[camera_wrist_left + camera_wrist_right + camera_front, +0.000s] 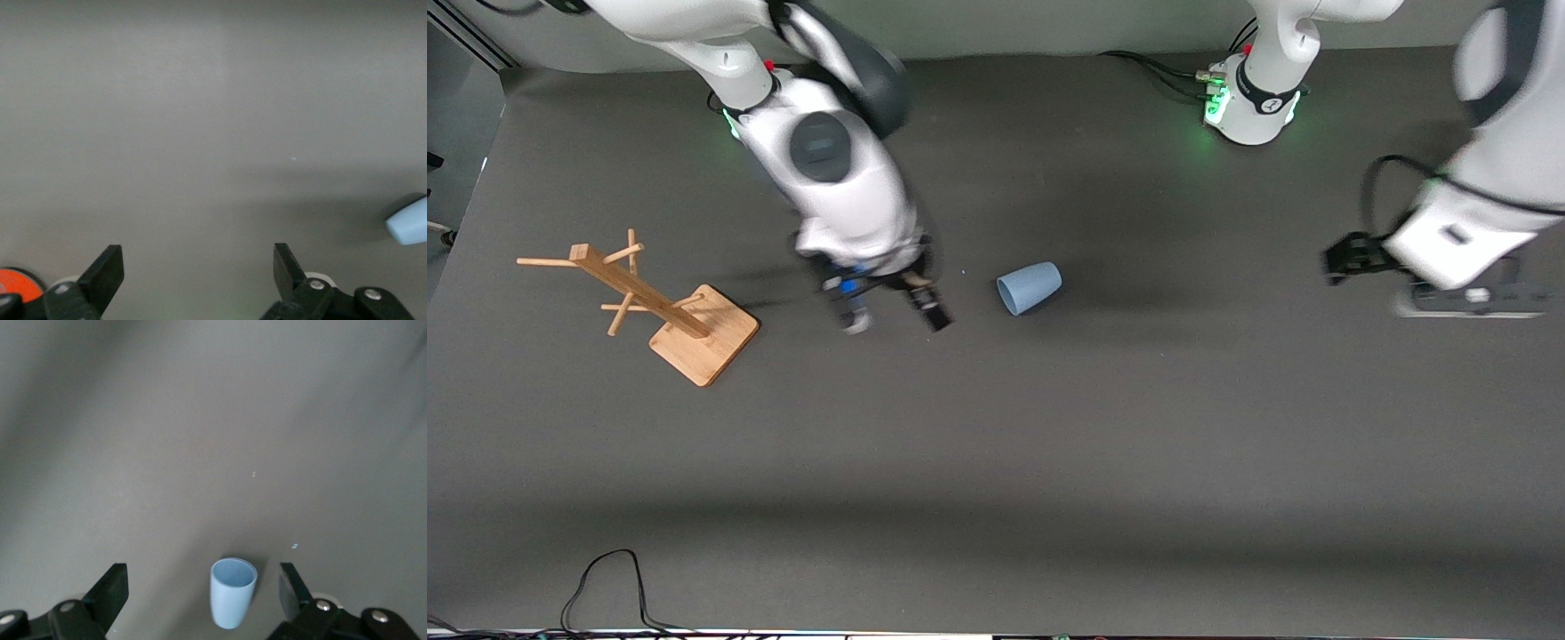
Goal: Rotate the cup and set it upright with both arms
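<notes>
The pale-blue cup (1030, 287) lies on its side on the dark table, near the middle. My right gripper (895, 320) is open and empty, over the table beside the cup toward the right arm's end. In the right wrist view the cup (232, 593) shows its open mouth and sits between the spread fingers (113, 588) but below them; my right gripper (201, 587) does not touch it. My left gripper (1344, 258) hovers toward the left arm's end, well apart from the cup. In its wrist view my left gripper (198, 267) is open and empty, with the cup (408, 223) at the picture's edge.
A wooden rack (649, 298) with pegs stands on its square base toward the right arm's end. A black cable (605, 578) loops at the table edge nearest the front camera. Something round and orange (17, 283) shows at the edge of the left wrist view.
</notes>
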